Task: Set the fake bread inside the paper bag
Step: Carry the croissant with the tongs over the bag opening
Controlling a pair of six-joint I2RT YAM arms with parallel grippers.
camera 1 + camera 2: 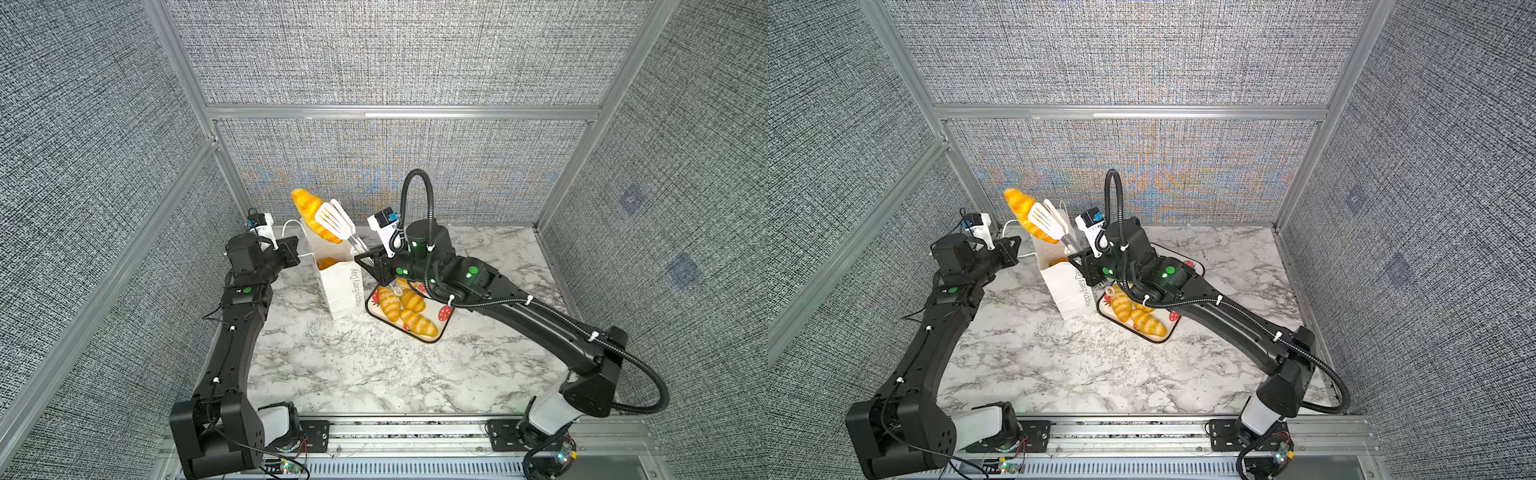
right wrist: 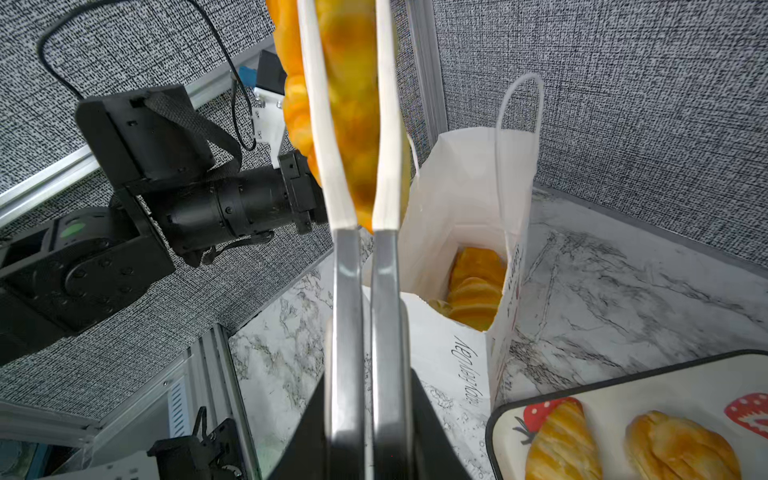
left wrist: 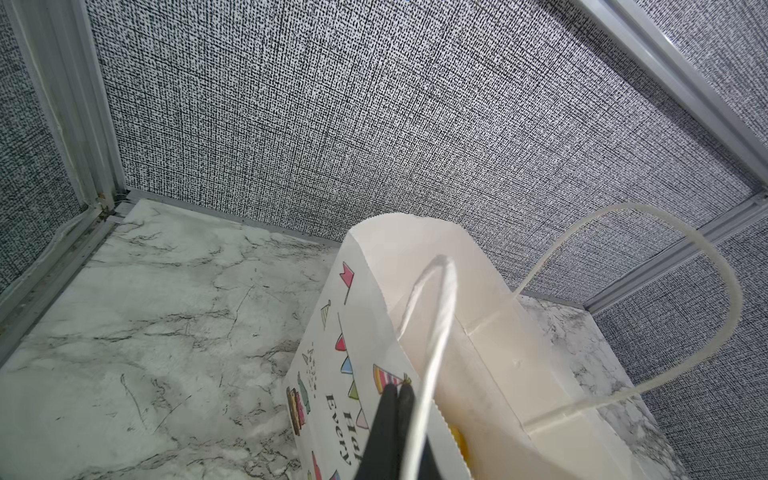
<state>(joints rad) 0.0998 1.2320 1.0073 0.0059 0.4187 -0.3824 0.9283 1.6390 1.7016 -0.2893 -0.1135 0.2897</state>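
at the left of the tabletop (image 1: 353,374), the left tool (image 3: 397,395) is reaching in from the side with its jaws pressed together, apparently pinching the near cord handle (image 3: 436,299) of the paper bag (image 1: 340,286) and holding the mouth pulled open; how much cord is caught is not showing. the bag is standing upright just right of that tool, and some fake bread (image 2: 473,286) is already lying inside it. above the bag's far rim, a long loaf (image 1: 309,210) is hanging tilted in the air, its upper end pointing up and to the left, its lower end sitting close over the mouth but not yet inside. the white slotted heads of a pair of tongs (image 1: 334,220) are squeezing it from both sides, and the right tool (image 1: 368,257) is clamping the metal handles of those tongs. further right, at least three more rolls (image 1: 409,301) are waiting on the strawberry-print tray (image 2: 665,390), which is lying just beside the bag's foot. several things are looking risky: the loaf is glossy and is being gripped only by smooth tong heads, so it could slip out early and drop beside the bag; it is long and slanted, so a release from here could land it across the rim, tipping the light bag or bouncing it onto the tabletop; the tongs could snag the far handle (image 3: 706,291) going down; and a thin pinch on the cord could slip, letting the mouth sag shut.
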